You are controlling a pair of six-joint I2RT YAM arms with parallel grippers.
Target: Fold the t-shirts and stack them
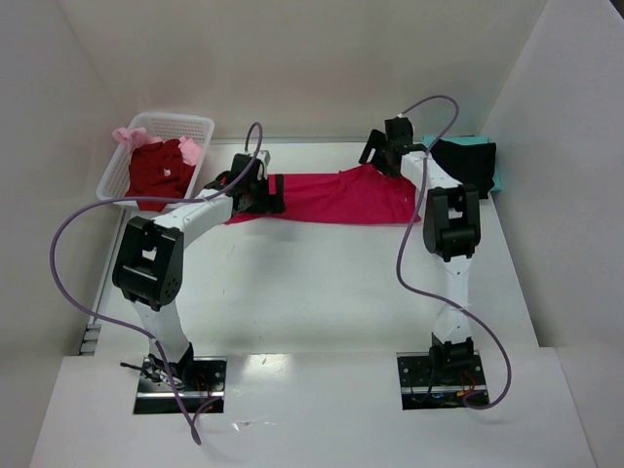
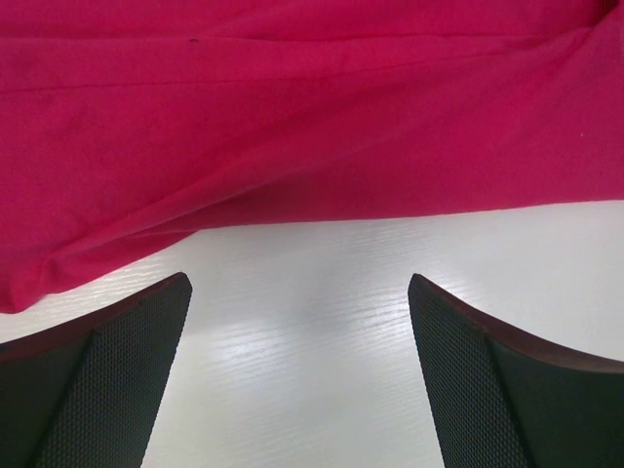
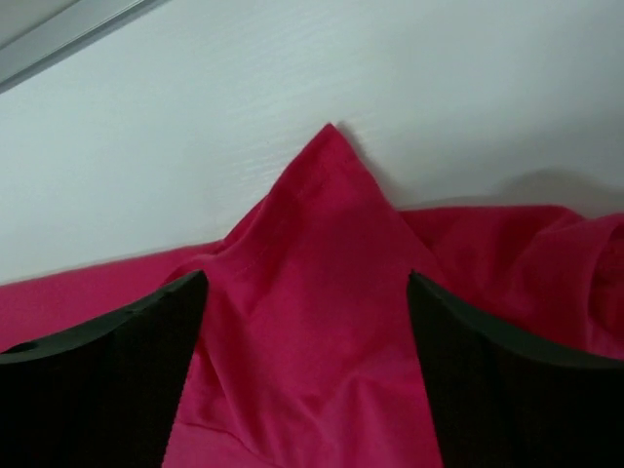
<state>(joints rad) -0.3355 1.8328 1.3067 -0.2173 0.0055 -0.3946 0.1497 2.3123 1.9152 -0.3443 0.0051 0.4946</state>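
A crimson-pink t-shirt (image 1: 331, 200) lies stretched left to right across the far middle of the table. My left gripper (image 1: 258, 192) hovers at its left end. In the left wrist view the left gripper (image 2: 297, 288) is open over bare white table, with the t-shirt's edge (image 2: 292, 117) just beyond the fingertips. My right gripper (image 1: 382, 153) is at the t-shirt's far right corner. In the right wrist view the right gripper (image 3: 307, 283) stands open, and a raised peak of the crimson cloth (image 3: 322, 234) lies between its fingers, not pinched.
A white lattice basket (image 1: 175, 119) at the back left holds a dark red t-shirt (image 1: 156, 171) and a pale pink one (image 1: 127, 135). A black t-shirt (image 1: 463, 161) lies on a teal one (image 1: 496, 177) at the back right. White walls enclose the table.
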